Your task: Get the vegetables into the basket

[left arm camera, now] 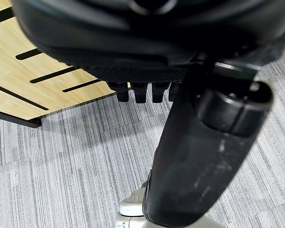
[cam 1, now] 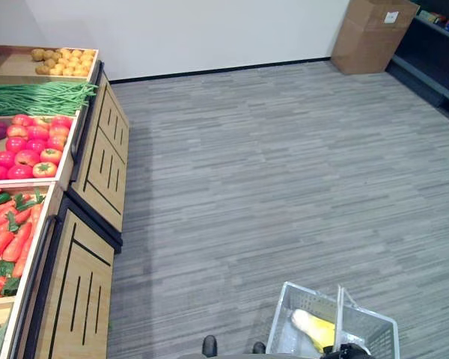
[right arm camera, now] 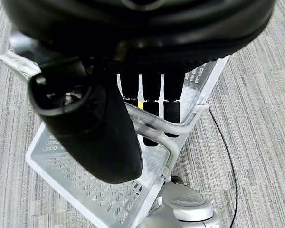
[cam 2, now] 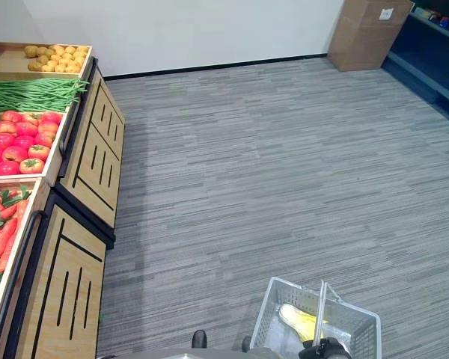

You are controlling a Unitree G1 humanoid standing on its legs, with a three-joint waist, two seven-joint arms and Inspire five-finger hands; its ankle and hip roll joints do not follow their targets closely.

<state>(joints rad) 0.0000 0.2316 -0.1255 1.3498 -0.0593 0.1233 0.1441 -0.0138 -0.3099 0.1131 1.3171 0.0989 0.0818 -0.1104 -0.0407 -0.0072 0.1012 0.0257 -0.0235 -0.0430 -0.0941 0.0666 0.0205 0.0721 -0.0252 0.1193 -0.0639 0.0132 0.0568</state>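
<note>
Your right hand [right arm camera: 133, 95] is curled round the handle [right arm camera: 156, 133] of the grey basket [cam 1: 299, 307], which hangs low on your right with a yellow vegetable [cam 1: 314, 327] inside. Your left hand [left arm camera: 147, 90] is clenched on nothing (beside the wooden stand [cam 1: 97, 172]). Carrots [cam 1: 11, 232] and tomatoes [cam 1: 26, 149] lie in its bins.

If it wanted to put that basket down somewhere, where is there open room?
The grey floor is bare between the wooden produce stand, the white wall and the cardboard box. The stand's bins are crowded with tomatoes, carrots and green beans. The right hand holds the basket.
</note>
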